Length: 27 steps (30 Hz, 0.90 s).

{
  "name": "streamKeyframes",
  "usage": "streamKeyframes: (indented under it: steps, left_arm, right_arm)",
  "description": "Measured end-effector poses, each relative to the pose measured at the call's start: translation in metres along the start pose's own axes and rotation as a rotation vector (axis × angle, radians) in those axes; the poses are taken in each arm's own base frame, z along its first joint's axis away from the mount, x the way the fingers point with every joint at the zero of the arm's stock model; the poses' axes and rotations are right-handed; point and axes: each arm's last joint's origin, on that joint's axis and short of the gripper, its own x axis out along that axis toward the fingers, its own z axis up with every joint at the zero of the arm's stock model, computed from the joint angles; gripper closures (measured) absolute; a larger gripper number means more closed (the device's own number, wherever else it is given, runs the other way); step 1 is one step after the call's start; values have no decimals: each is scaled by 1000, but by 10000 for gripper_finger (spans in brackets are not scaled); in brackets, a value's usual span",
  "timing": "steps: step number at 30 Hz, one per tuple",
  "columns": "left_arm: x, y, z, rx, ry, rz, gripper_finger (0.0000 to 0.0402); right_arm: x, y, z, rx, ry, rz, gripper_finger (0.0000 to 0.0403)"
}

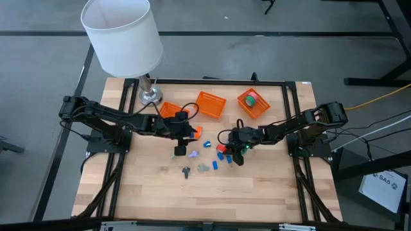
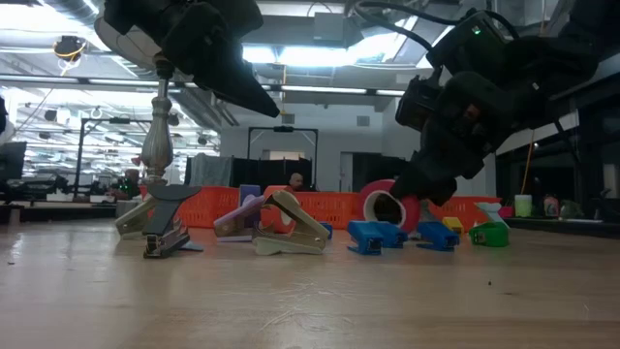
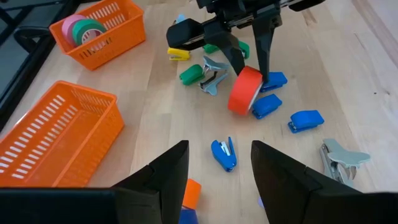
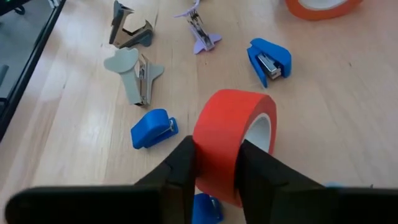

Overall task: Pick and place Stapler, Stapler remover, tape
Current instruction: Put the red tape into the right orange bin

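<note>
High view: your right gripper [image 1: 239,152] sits mid-table among small blue staplers [image 1: 220,156]; left gripper [image 1: 182,136] is near the flat orange basket [image 1: 210,104].
Low view: red tape roll [image 2: 389,206] hangs tilted above the wood table [image 2: 310,301].
Left wrist: your fingers [image 3: 163,174] are spread, empty, over a glossy blue stapler [image 3: 223,154].
Right wrist: two dark fingers [image 4: 184,163] pinch the smooth red ring's wall.
</note>
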Motion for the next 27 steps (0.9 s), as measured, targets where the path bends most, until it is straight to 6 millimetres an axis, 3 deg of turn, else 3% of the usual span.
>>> streamKeyframes:
  steps: [8, 18, 27]
  left_arm:
    - [0, 0, 5, 21, -47, 3, 231]
    - [3, 14, 14, 14, -149, 40, 227]
    - [24, 31, 10, 47, -182, -29, 197]
  right_arm:
    - [-6, -10, 12, -64, -59, -1, 317]
    - [-31, -27, 51, -243, -267, 83, 312]
    - [-32, -22, 87, -411, -257, 130, 312]
